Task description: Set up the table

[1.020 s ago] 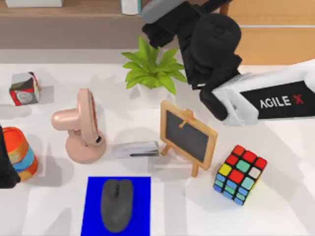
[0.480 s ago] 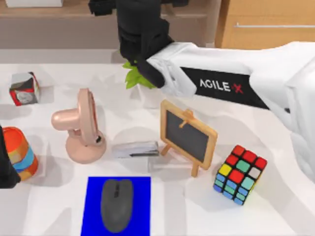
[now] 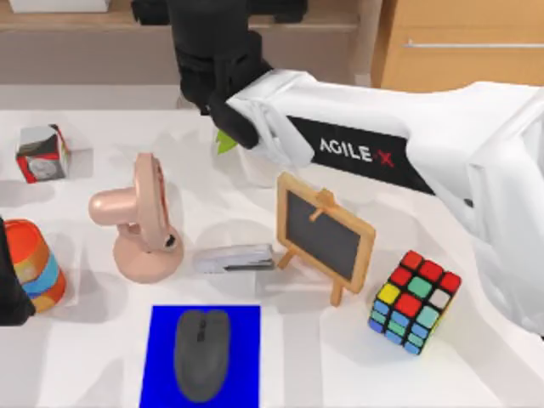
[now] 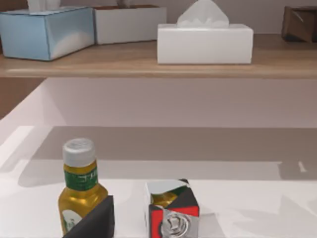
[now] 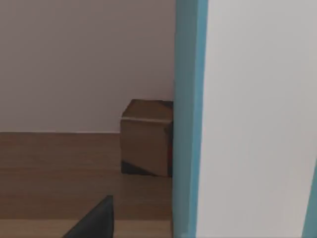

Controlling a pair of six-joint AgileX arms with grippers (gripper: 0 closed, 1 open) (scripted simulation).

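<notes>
Reaching across the top view, the right arm point(image 3: 374, 157) runs from 3 o'clock up to 12 o'clock, its dark wrist over the back edge; can't tell the right pincer's state from here. Left arm point(image 3: 8, 289) sits parked at 9 o'clock, next to a striped cup point(image 3: 36, 265). The tabletop point(image 3: 476, 374) spans nearly the whole view: rigid, smooth, likely slippery, heavy, not something to lift. My read is that the handling is all about the small items on it.

Count on top:
- one blue mat point(image 3: 161, 340) with one mouse point(image 3: 202, 353) at 6 o'clock
- one stapler point(image 3: 234, 257) at centre
- one pink fan point(image 3: 140, 223) at 9 o'clock
- one small chalkboard point(image 3: 325, 234) just right of centre
- one colour cube point(image 3: 414, 300) at 4 o'clock
- one red/silver cube point(image 3: 42, 153) at 10 o'clock
- one plant point(image 3: 228, 140), mostly under the arm

Fan and chalkboard look top-heavy; grip low, I'd say.

Left wrist view: one oil bottle point(image 4: 79, 191) beside the red/silver cube, and three tissue boxes on a wooden shelf point(image 4: 148, 62) behind. A dark finger edge point(image 4: 96, 223) shows; left pincer state can't be told.

Right wrist view: a white panel with a teal edge point(image 5: 188, 119) close up, one brown box point(image 5: 146, 139) on the shelf, and one finger tip point(image 5: 96, 218) visible.
</notes>
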